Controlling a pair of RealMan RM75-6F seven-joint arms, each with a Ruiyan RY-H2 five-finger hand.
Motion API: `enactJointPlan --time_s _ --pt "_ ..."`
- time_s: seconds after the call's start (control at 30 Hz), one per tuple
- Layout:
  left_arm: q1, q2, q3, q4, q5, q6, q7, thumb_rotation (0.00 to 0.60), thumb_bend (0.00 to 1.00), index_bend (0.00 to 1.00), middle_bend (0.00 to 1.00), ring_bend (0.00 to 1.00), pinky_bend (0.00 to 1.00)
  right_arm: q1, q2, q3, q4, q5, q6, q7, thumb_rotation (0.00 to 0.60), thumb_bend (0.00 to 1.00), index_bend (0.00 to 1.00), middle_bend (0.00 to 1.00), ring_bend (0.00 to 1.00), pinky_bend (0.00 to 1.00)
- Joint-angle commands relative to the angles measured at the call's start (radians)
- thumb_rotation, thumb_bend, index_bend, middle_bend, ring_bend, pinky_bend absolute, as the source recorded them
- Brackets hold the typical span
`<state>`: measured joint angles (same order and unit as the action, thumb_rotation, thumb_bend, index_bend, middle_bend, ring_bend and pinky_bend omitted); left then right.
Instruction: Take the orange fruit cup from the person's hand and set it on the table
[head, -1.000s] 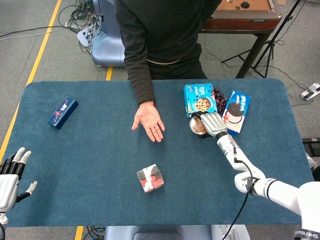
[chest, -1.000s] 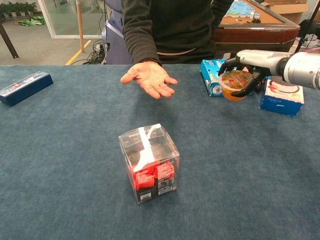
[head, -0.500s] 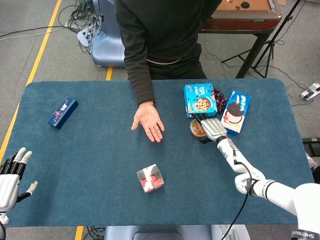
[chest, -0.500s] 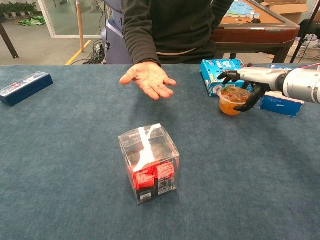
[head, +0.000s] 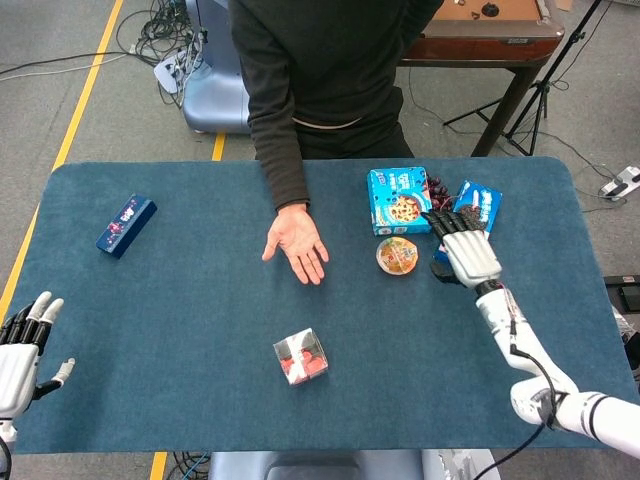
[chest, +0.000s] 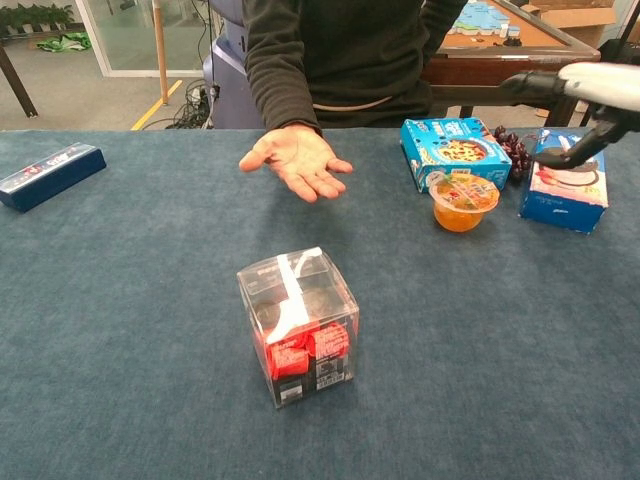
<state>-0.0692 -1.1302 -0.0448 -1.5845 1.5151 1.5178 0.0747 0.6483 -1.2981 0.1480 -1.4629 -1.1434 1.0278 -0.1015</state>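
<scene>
The orange fruit cup (head: 398, 256) (chest: 462, 201) stands upright on the blue table, just in front of the blue cookie box, with nothing touching it. My right hand (head: 464, 253) (chest: 588, 100) hovers to the cup's right, fingers spread and empty, raised above the table. The person's hand (head: 297, 246) (chest: 297, 160) lies palm up and empty near the table's middle. At the near left corner my left hand (head: 20, 350) rests open, far from the cup.
A blue cookie box (head: 399, 199) (chest: 446, 147), dark grapes (chest: 509, 150) and a blue sandwich-cookie box (head: 478, 205) (chest: 568, 180) sit behind and right of the cup. A clear cube holding red items (head: 301, 357) (chest: 298, 323) stands mid-table. A dark blue box (head: 126, 224) lies far left.
My right hand set the cup down on the table, let go of it, then lifted and drew back to the right. The left hand and the person's hand stayed still.
</scene>
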Motion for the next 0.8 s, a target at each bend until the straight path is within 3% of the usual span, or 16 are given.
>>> enactJointPlan --time_s 0.03,0.33,0.8 --pt "-0.005 -0.004 -0.002 0.005 -0.002 -0.006 -0.003 0.600 0.30 0.00 0.00 0.03 0.09 -0.121 0.120 -0.021 -0.153 0.002 0.157 -0.083 0.600 0.36 0.00 0.09 0.00 0.09" --pt "-0.028 -0.019 -0.009 0.022 -0.011 -0.038 -0.011 0.600 0.30 0.00 0.00 0.03 0.09 -0.312 0.240 -0.086 -0.266 -0.059 0.352 -0.058 0.600 0.36 0.00 0.11 0.00 0.09" --pt "-0.046 -0.025 -0.009 0.011 -0.001 -0.046 0.001 0.600 0.30 0.00 0.00 0.03 0.09 -0.504 0.241 -0.156 -0.261 -0.177 0.514 0.015 0.600 0.36 0.00 0.14 0.00 0.09"
